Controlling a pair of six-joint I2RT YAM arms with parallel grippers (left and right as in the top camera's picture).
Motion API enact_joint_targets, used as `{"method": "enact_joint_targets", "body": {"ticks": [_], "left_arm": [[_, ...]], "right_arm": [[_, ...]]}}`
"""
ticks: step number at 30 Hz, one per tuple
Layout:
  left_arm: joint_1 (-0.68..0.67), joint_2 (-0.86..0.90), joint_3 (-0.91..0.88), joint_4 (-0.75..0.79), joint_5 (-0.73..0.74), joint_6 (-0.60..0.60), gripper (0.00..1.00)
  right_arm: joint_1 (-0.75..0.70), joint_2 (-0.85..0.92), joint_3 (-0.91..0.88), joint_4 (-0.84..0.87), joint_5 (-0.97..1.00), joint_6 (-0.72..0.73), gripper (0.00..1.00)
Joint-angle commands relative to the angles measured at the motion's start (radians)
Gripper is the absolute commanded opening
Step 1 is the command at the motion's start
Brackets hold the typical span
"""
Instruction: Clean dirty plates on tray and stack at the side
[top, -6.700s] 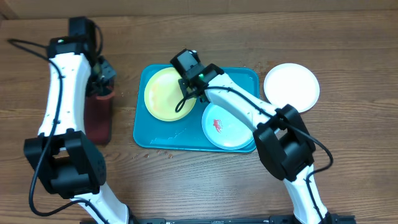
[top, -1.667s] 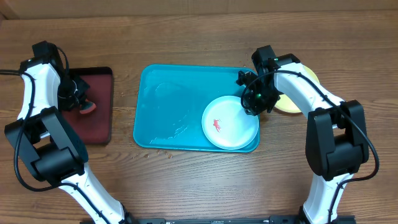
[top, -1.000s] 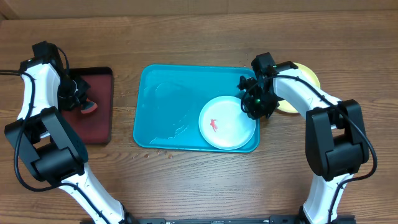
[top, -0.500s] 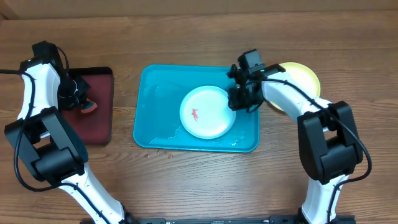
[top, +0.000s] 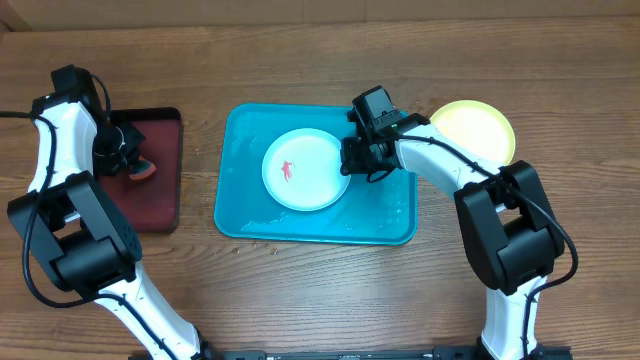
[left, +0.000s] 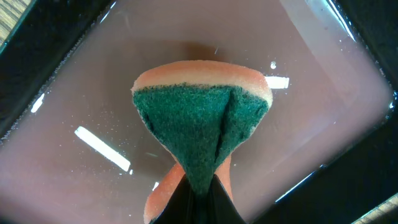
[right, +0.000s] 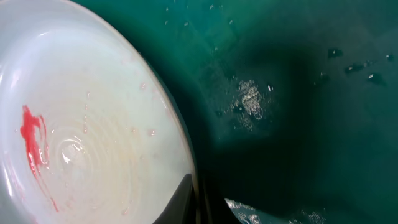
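A wooden table (top: 320, 300) carries everything. At its centre lies the turquoise-blue rectangular plastic tray (top: 385, 215), rounded at the corners, with a raised rim and beads of water on its floor. A smaller dark red rectangular tray (top: 160, 205) sits well apart to the left, its floor wet and shiny in the left wrist view.

Inside the turquoise tray, left of its middle, rests the pale mint round plastic plate (top: 315, 180) (right: 99, 112). A yellow-green round plastic plate (top: 478, 128) lies on a white plate just off the tray's right end.

The right gripper (top: 352, 165) (right: 198, 208) pinches the mint plate's right rim, its fingers pressed tight on the edge. The left gripper (top: 122, 150) (left: 199, 202) hangs over the red tray, fingers squeezed on an orange sponge (top: 140, 170) (left: 202, 121) with a green scouring face, folding it; whether the sponge touches the tray floor is unclear.

A red smear (top: 285, 170) (right: 32, 137) marks the mint plate left of its centre.
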Motion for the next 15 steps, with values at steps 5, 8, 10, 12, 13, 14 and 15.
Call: {"method": "enact_joint_targets", "body": {"ticks": [5,8,10,12,13,14,15], "left_arm": [[-0.013,0.042,-0.014,-0.002,0.066,0.008,0.04],[-0.013,0.069,-0.019,-0.002,0.065,0.008,0.04],[-0.013,0.084,-0.021,0.000,0.063,0.008,0.04],[-0.013,0.092,-0.021,0.002,0.063,0.008,0.04],[-0.013,0.094,-0.021,0.002,0.063,0.008,0.05],[-0.013,0.094,-0.021,0.002,0.063,0.008,0.07],[-0.013,0.094,-0.021,0.002,0.062,0.008,0.12]], "right_arm": [[0.027,0.012,-0.003,0.024,-0.024,0.046,0.04],[0.026,0.012,-0.003,0.023,-0.023,0.048,0.04],[0.026,0.012,-0.003,0.018,-0.023,0.048,0.04],[0.026,0.012,-0.003,0.012,-0.022,0.048,0.04],[0.026,0.012,-0.003,0.008,-0.021,0.048,0.04],[0.026,0.012,-0.003,0.003,-0.017,0.048,0.04],[0.026,0.012,-0.003,-0.001,-0.008,0.048,0.04]]}}
